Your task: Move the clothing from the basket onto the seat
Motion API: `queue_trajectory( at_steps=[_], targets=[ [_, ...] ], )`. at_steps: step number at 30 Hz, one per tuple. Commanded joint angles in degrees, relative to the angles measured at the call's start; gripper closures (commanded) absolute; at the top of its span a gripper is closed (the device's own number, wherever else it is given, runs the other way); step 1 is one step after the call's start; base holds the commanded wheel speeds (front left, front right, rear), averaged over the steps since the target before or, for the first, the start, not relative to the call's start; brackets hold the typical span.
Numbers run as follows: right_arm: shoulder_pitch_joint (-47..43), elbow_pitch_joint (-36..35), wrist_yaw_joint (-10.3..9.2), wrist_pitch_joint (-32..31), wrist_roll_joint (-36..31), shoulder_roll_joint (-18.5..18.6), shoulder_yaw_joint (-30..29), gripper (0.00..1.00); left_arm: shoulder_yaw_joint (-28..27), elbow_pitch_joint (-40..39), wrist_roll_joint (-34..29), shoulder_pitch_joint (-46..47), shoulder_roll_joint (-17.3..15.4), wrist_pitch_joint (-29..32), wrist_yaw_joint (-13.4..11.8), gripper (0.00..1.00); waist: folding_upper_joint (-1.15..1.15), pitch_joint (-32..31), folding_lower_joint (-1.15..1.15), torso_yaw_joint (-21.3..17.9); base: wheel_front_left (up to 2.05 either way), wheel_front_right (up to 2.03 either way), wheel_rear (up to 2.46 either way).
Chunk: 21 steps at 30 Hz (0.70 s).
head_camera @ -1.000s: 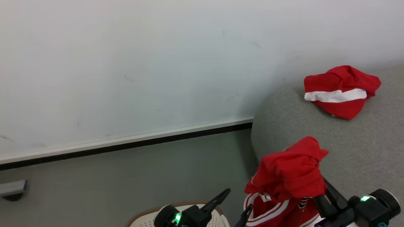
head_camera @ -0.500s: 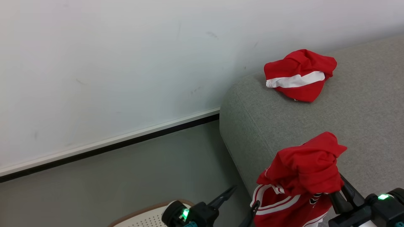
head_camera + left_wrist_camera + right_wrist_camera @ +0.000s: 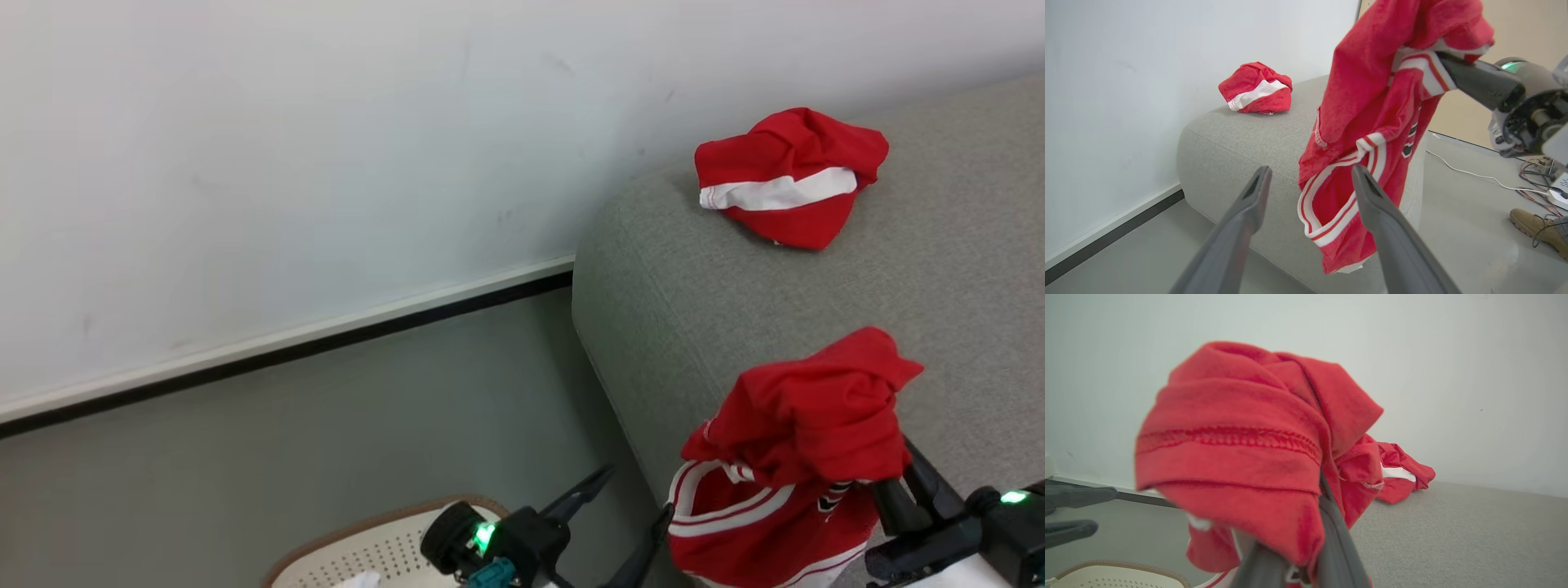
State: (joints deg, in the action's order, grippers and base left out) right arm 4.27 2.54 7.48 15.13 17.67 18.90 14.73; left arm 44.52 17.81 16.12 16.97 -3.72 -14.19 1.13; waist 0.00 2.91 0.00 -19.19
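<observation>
Here the right claw (image 3: 894, 482) is clamped on a red garment (image 3: 808, 416) draped over it by the near edge of the grey seat (image 3: 735, 310), the left claw (image 3: 635, 494) gapes wide just beside it, a second red garment (image 3: 788, 175) lies farther back on the seat, and the basket (image 3: 359, 539) sits below.

A garment (image 3: 788, 175) lies on the seat (image 3: 718, 318), basket (image 3: 384, 551) to its left.

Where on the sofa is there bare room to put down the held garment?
Bare sofa lies between the crumpled garment and the hanging garment in the right tool, and to the right of both. Crowded: the back corner under the crumpled garment, and the front-left edge, where the held one dangles near the left tool.
</observation>
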Motion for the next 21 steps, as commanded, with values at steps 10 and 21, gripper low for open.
queue_trajectory(
  at_steps=[10, 21],
  targets=[
    [16.9, 0.8, 0.01, 0.0, -1.0, 4.0, -6.1, 1.00, -1.2, -1.6, -3.4, 12.8, -1.3, 2.6, 0.5, 0.00, 0.00, 18.5, 0.00, 7.2, 0.00, 0.00, 0.00],
    [44.8, 10.2, 0.00, -2.8, 1.9, 18.4, -12.2, 1.00, -2.8, -2.3, -2.9, 23.5, -0.6, 1.4, 2.0, 0.00, 0.00, 31.2, 0.00, 12.4, 0.00, 0.00, 0.00]
  ],
)
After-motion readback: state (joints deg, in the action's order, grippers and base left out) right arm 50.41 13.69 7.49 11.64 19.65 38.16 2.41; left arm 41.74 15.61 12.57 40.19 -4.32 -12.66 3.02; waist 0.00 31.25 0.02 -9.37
